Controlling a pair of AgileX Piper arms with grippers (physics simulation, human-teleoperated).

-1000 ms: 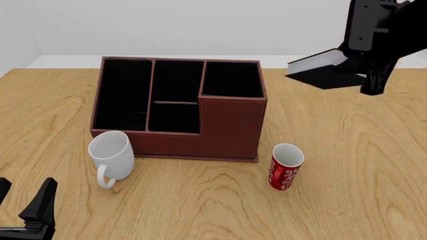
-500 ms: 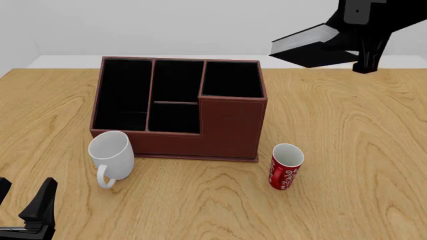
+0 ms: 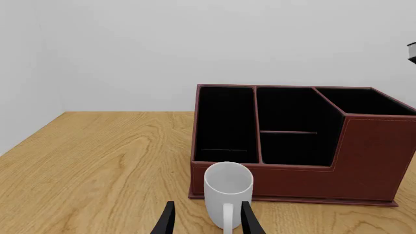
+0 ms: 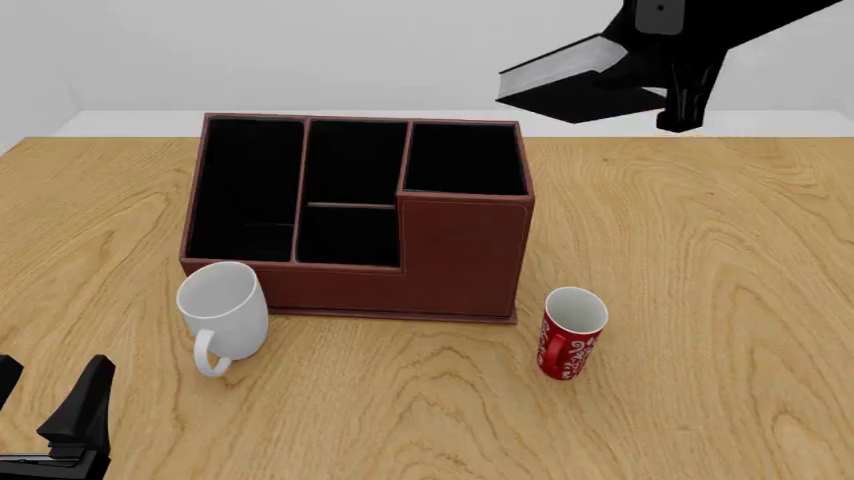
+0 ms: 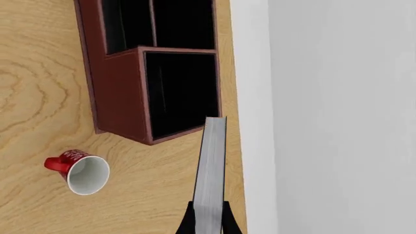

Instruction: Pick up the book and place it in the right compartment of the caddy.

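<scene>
Right hand (image 5: 206, 222) grips the book (image 4: 577, 82) aloft, the right compartment (image 4: 465, 160) below-left of it — lowered tilted, it could catch the caddy (image 4: 454, 250) wall.

Wooden table (image 4: 694, 300) (light grain) under caddy (image 4: 454, 260), two mugs (image 4: 571, 333)

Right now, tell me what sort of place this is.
Probably a simulated tabletop test scene, not a real room: a bare wooden table against blank white walls, holding only a caddy and two mugs, with flat rendered surfaces.
</scene>
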